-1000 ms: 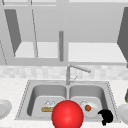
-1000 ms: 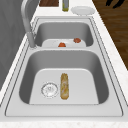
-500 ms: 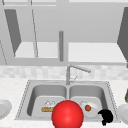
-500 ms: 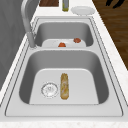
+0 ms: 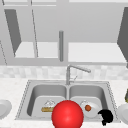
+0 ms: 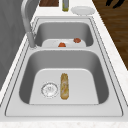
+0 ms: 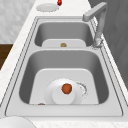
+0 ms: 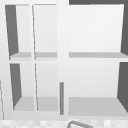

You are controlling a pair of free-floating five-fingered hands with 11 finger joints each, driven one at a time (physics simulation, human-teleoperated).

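The right hand (image 5: pixel 106 117), fingers curled and holding nothing, floats just beside the white plate (image 5: pixel 93 111) with a small red ball (image 5: pixel 87 108) in the right basin of the steel sink (image 5: pixel 25 100) under white cabinets (image 5: pixel 95 27).

The right hand (image 5: pixel 106 117) is seen at the front rim of the sink (image 5: pixel 110 96); just left of it, in the right basin, a plate (image 5: pixel 93 111) carries a small fruit (image 5: pixel 87 108); further left, a bread roll (image 5: pixel 47 109) lies in the left basin; another plate (image 5: pixel 123 113) sits on the counter to its right; the faucet (image 5: pixel 71 72) is set behind.

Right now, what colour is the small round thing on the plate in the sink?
Orange-red round thing on a white plate, clearest in the right side view.
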